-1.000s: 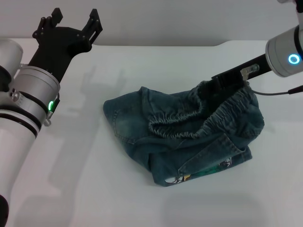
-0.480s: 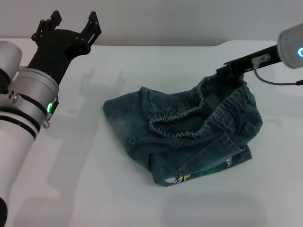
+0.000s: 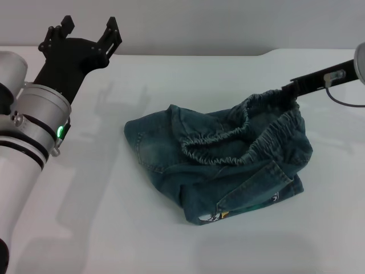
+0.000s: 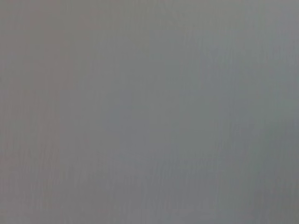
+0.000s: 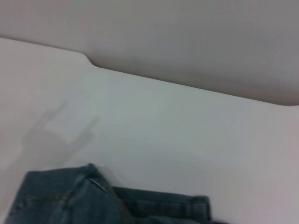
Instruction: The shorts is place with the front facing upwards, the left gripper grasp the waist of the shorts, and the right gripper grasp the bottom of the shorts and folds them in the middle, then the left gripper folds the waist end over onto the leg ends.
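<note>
**Crumpled shorts at mid-table, grippers at the far edges**

The shorts point(image 3: 219, 162) are seen bunched on the white table point(image 3: 114, 228), printed leg ends point(image 3: 239, 210) nearest, the waist point(image 3: 245, 134) gaping behind. Beyond, the right gripper point(image 3: 287, 89) is seen at the waistband's far edge; its grip cannot be told. The left gripper point(image 3: 88, 29) is held spread, raised far left.

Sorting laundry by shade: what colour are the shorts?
Blue denim, with paler faded patches; the shorts show best in the head view.
</note>
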Tool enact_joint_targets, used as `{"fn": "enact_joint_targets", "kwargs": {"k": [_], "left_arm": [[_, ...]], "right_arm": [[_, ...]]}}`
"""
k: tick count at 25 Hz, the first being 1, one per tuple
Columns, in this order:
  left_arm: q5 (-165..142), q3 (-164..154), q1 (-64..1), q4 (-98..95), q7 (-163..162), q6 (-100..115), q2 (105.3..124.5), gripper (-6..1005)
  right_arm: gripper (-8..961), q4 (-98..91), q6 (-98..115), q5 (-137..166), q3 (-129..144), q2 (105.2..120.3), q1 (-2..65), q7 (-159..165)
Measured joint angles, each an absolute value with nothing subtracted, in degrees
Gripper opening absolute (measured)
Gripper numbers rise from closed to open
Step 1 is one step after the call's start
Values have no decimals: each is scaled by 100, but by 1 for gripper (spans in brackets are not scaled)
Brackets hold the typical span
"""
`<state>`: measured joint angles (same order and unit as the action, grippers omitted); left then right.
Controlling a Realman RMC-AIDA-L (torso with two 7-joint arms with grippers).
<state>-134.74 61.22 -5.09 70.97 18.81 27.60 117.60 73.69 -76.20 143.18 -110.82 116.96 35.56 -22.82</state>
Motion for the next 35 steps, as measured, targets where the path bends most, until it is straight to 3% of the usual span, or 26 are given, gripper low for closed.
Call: {"fn": "enact_joint_targets", "kwargs": {"k": [19, 26, 35], "left_arm": [[-13474, 6144, -483, 7215, 1935, 2593, 11765, 848], [-13474, 6138, -577, 7176, 1940, 2566, 11768, 848], [-13473, 6546, -541, 7050, 1956, 2602, 11768, 848]], "right_arm": [[6, 7926, -7621, 14998, -11170, 11729, 2866, -2397], [4, 8560, -7657, 14710, -11056, 11869, 3210, -2361], [1, 8223, -7247, 13690, -9967, 11876, 3399, -2276]]}}
